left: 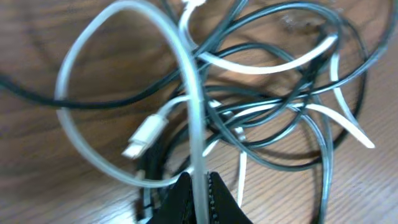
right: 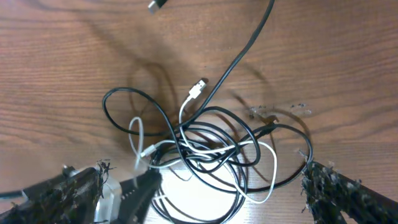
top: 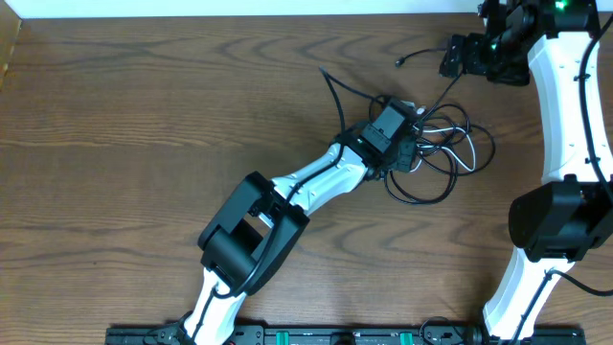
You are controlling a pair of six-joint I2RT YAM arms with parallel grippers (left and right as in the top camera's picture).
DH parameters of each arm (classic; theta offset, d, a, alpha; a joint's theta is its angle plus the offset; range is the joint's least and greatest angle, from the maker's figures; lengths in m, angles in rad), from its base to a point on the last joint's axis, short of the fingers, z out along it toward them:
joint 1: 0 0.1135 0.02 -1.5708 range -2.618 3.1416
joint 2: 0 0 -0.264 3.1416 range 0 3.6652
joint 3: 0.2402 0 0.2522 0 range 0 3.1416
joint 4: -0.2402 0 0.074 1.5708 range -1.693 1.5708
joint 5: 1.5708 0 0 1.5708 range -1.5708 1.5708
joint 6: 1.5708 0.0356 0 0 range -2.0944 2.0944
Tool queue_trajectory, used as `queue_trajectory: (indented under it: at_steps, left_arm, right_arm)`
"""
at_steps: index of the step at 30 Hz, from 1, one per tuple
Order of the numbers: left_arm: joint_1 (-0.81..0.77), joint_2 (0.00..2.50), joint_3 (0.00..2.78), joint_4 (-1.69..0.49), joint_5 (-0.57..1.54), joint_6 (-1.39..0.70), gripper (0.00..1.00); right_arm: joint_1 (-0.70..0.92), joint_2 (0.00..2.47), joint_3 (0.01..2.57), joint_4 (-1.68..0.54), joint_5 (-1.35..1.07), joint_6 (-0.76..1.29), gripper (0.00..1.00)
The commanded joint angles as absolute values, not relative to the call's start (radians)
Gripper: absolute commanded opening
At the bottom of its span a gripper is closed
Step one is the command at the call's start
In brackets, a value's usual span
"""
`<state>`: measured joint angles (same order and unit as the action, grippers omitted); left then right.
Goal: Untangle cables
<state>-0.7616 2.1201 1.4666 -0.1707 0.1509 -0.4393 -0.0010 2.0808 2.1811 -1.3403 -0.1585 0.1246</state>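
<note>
The cables (top: pixel 442 153) lie in one tangle on the table (top: pixel 144 115), right of centre and within reach of both arms. The tangle is made up of several black loops with one white cable (left: pixel 191 93) threaded through them. The left gripper (top: pixel 402 132) sits low over the tangle's left edge, its arm stretched diagonally from the near-side base. In the left wrist view its jaws are clenched on the white cable, which rises from between the dark fingertips (left: pixel 180 196) in a tall arch above the other strands. A white plug (left: pixel 144 138) lies just left of that arch, resting on the wood. The black loops cross behind and to the right of it; their exact over-and-under order cannot be told, as the view is blurred. The right gripper (top: pixel 458 56) hangs at the far right corner of the table, well apart from the tangle. Its fingers (right: pixel 339 193) stand wide apart at the lower corners of the right wrist view — released, with nothing between them. From that view one black lead (right: pixel 245 46) runs out of the tangle toward the far edge and ends in a dark plug (right: pixel 158 5). A second white plug (right: pixel 198 87) points up and out at the tangle's top edge — free of the loops.
</note>
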Motion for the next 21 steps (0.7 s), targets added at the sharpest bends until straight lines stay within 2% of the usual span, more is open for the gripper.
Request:
queue_trajectory:
  at_steps: [1, 6, 8, 11, 12, 17, 21]
  left_arm:
    - [-0.717, 2.037, 1.476, -0.211, 0.137, -0.458, 0.07]
    - [-0.636, 1.89, 1.476, -0.339, 0.137, -0.438, 0.07]
    - [-0.601, 1.829, 1.476, -0.385, 0.138, -0.429, 0.08]
    - [-0.551, 1.752, 1.476, -0.432, 0.138, -0.412, 0.07]
    - [-0.538, 1.733, 1.476, -0.444, 0.138, -0.411, 0.08]
    - [-0.5, 1.685, 1.476, -0.479, 0.138, -0.408, 0.07]
    - [-0.505, 1.687, 1.476, -0.49, 0.142, -0.408, 0.08]
  right_arm:
    - [0.002, 2.064, 2.135, -1.333, -0.165, 0.114, 0.99]
    - [0.002, 2.064, 2.035, -1.278, -0.218, 0.113, 0.99]
    - [0.002, 2.064, 1.994, -1.251, -0.249, 0.11, 0.96]
    - [0.004, 2.064, 1.94, -1.216, -0.315, 0.075, 0.85]
    - [0.006, 2.064, 1.928, -1.211, -0.327, 0.069, 0.8]
    - [0.023, 2.064, 1.896, -1.203, -0.352, 0.036, 0.38]
    - [0.049, 2.064, 1.896, -1.19, -0.434, -0.006, 0.18]
